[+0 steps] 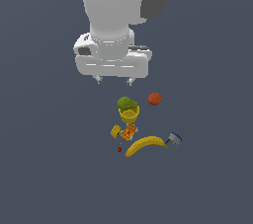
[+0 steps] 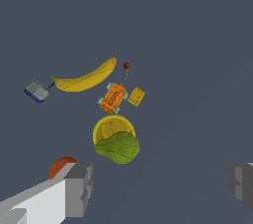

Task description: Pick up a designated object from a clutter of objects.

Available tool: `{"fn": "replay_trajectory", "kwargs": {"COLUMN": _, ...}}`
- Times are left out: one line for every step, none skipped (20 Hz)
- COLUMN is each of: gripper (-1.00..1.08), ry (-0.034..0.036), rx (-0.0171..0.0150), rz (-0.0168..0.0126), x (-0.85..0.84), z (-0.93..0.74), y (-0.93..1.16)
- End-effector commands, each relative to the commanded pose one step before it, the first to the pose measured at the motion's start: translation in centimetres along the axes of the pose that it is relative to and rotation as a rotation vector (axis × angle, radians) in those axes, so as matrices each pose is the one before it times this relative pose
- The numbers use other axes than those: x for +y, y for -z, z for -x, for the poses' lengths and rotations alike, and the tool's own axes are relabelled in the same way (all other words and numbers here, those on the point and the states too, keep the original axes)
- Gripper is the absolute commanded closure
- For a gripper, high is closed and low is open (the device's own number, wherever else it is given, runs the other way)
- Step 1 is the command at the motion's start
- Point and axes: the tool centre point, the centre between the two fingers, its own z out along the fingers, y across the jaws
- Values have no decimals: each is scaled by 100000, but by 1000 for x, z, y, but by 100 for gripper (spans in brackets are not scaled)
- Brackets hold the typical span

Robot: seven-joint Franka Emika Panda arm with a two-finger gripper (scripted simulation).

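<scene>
Exterior view: the gripper (image 1: 114, 81) hangs above the clutter, fingers spread apart and holding nothing. The red-orange sphere (image 1: 154, 99) sits apart from the yellow cup (image 1: 129, 115), toward the exterior view's right. The green lumpy thing (image 1: 127, 103) touches the cup; the banana (image 1: 146, 145) lies nearer the camera than the cup.
</scene>
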Motion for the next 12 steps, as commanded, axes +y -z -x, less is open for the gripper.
{"fn": "replay_trajectory", "kwargs": {"gripper": -92, "ry": 0, "rx": 0, "rz": 0, "x": 1, "z": 0, "y": 0}}
{"fn": "replay_trajectory", "kwargs": {"gripper": -92, "ry": 35, "rx": 21, "rz": -56, "x": -23, "z": -1, "y": 4}}
{"fn": "replay_trajectory", "kwargs": {"gripper": -92, "ry": 100, "rx": 60, "rz": -171, "x": -64, "z": -4, "y": 10}}
{"fn": "replay_trajectory", "kwargs": {"gripper": -92, "ry": 164, "rx": 99, "rz": -279, "x": -105, "z": -7, "y": 15}}
{"fn": "replay_trajectory", "kwargs": {"gripper": -92, "ry": 224, "rx": 136, "rz": -382, "x": -147, "z": -11, "y": 19}}
{"fn": "replay_trajectory", "kwargs": {"gripper": -92, "ry": 289, "rx": 177, "rz": -493, "x": -189, "z": -13, "y": 25}}
{"fn": "replay_trajectory", "kwargs": {"gripper": -92, "ry": 348, "rx": 215, "rz": -594, "x": -228, "z": -16, "y": 28}}
{"fn": "replay_trajectory", "kwargs": {"gripper": -92, "ry": 317, "rx": 198, "rz": -542, "x": -211, "z": -15, "y": 22}}
{"fn": "replay_trajectory", "kwargs": {"gripper": -92, "ry": 251, "rx": 158, "rz": -429, "x": -169, "z": -11, "y": 15}}
{"fn": "replay_trajectory", "kwargs": {"gripper": -92, "ry": 184, "rx": 117, "rz": -316, "x": -127, "z": -8, "y": 8}}
{"fn": "replay_trajectory", "kwargs": {"gripper": -92, "ry": 119, "rx": 76, "rz": -205, "x": -84, "z": -5, "y": 3}}
{"fn": "replay_trajectory", "kwargs": {"gripper": -92, "ry": 57, "rx": 37, "rz": -98, "x": -41, "z": -1, "y": 0}}
